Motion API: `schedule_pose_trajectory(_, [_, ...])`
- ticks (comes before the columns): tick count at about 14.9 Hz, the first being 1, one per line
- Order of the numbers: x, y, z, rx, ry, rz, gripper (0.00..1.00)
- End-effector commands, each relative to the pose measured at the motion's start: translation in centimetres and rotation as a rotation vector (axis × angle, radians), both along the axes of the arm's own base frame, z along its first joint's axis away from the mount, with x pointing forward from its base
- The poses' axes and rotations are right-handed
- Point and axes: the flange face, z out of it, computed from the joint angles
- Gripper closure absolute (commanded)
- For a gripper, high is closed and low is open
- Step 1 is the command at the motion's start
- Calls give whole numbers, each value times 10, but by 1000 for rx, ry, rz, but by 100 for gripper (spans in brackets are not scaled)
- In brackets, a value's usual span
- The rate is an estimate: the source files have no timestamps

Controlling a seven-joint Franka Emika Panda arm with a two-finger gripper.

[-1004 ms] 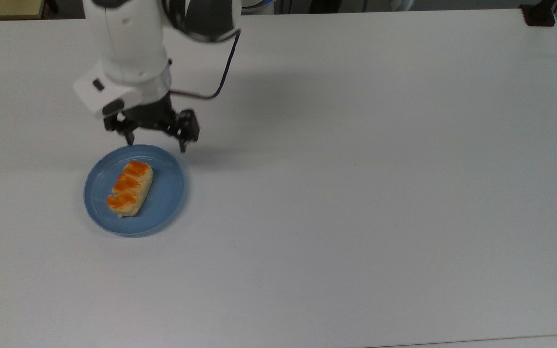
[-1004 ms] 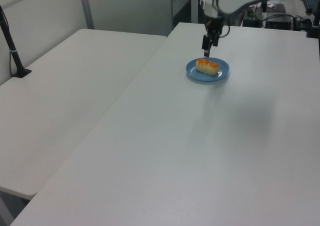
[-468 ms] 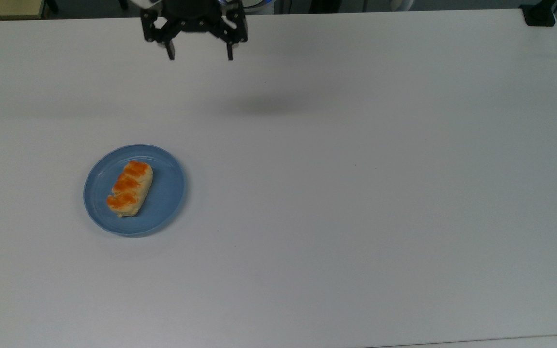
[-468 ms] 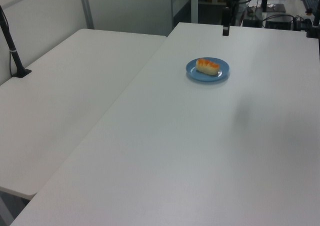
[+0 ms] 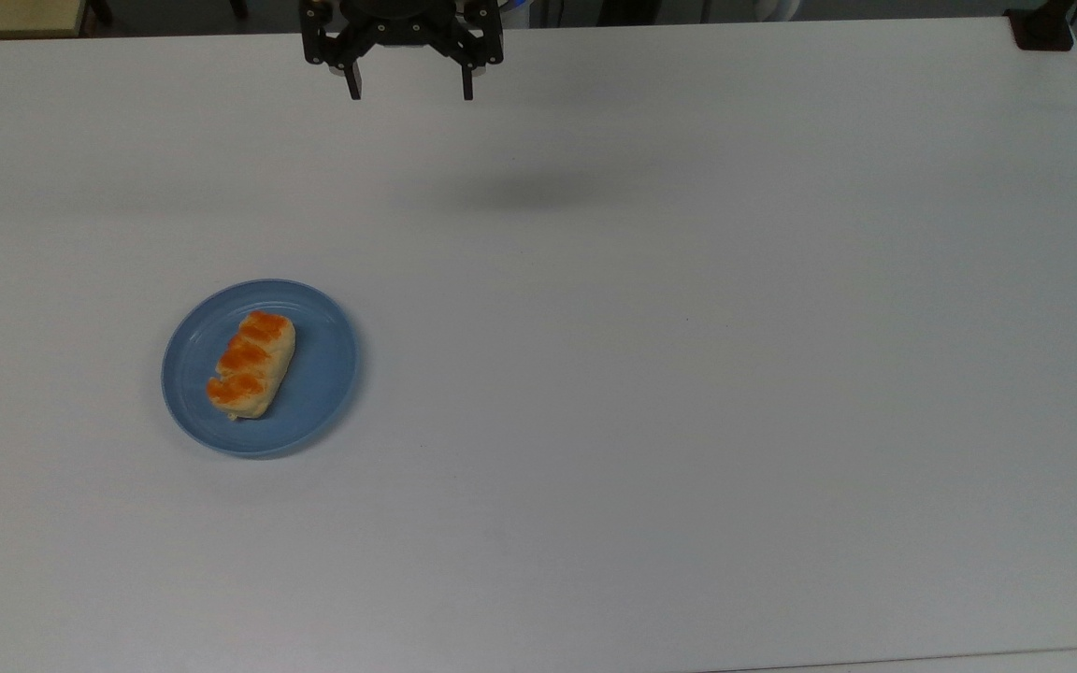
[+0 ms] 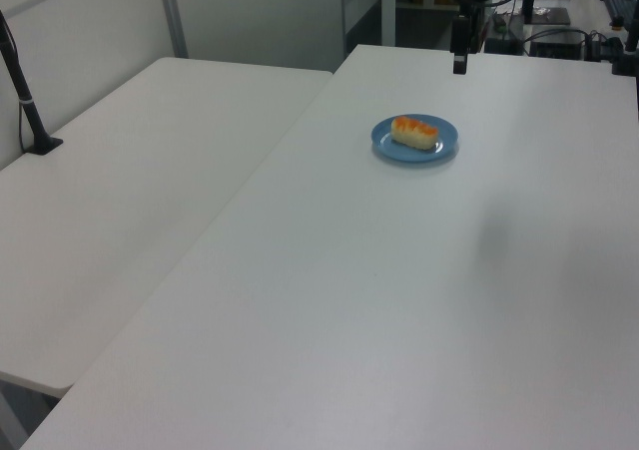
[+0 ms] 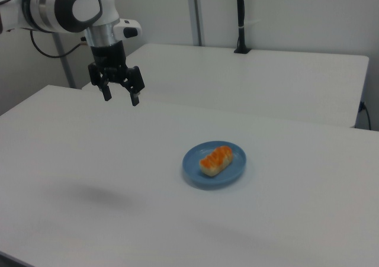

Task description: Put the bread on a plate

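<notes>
Bread (image 5: 251,364) lies on the light-blue plate (image 5: 322,374), roughly in the middle, apparently settled. My gripper (image 5: 408,92) hangs spread and empty, well apart above the worktop (image 5: 688,374); I'd simply keep clear.

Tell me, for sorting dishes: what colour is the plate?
Light blue plate, clearest in the top view.

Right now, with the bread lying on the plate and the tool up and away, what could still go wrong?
Little, probably. The bread lies roughly in the middle of the plate, though a bump to the table might roll it off. The open tool hangs above the table's far edge; a low return sweep could clip the plate.
</notes>
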Motion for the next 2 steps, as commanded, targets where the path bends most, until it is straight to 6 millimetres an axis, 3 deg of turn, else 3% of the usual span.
schedule_pose_trajectory(1, [-9, 3, 1, -21, 16, -34, 0])
schedule_pose_trajectory(2, [-9, 2, 2, -21, 13, -37, 0])
